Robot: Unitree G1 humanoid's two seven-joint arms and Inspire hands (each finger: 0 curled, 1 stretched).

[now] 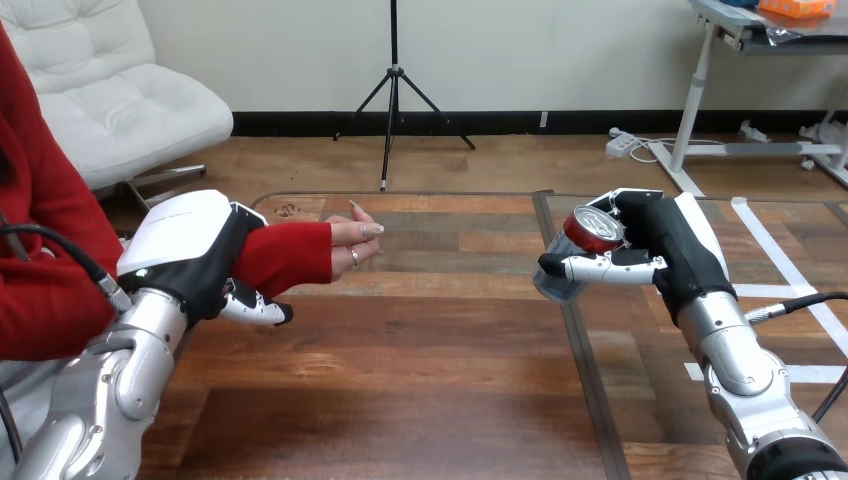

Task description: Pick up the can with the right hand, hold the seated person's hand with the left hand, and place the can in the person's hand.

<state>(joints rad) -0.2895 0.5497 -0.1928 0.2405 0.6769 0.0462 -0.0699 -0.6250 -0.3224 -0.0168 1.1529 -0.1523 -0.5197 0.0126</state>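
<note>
Can: off the table, grasped in the right hand and tilted so its red top faces up and away from the person.

Left side. The left arm comes up from the bottom corner, with the forearm angled inward. The left hand sits with its white back uppermost over the person's wrist, which is covered by a red sleeve. Its thumb curls beneath the sleeve, so the hand is closed round the wrist; its fingers are hidden behind. The person's hand projects just beyond the left hand, toward the right. It is raised above the wood with its fingers loosely bent and holds nothing.

Centre. An open stretch of table top lies between the person's fingertips and the can, and the two are well apart. The far edge of the table runs just behind the person's hand. A dark seam crosses the top from far edge to near edge and passes below the can.

Right side. The right arm rises from the bottom corner, leaning inward. The right hand is turned with its thumb toward the camera. The thumb lies across the can's side, and the fingers wrap the far side near the rim. White tape strips lie on the wood beyond and beside this hand, and the table's right part extends past them.
</note>
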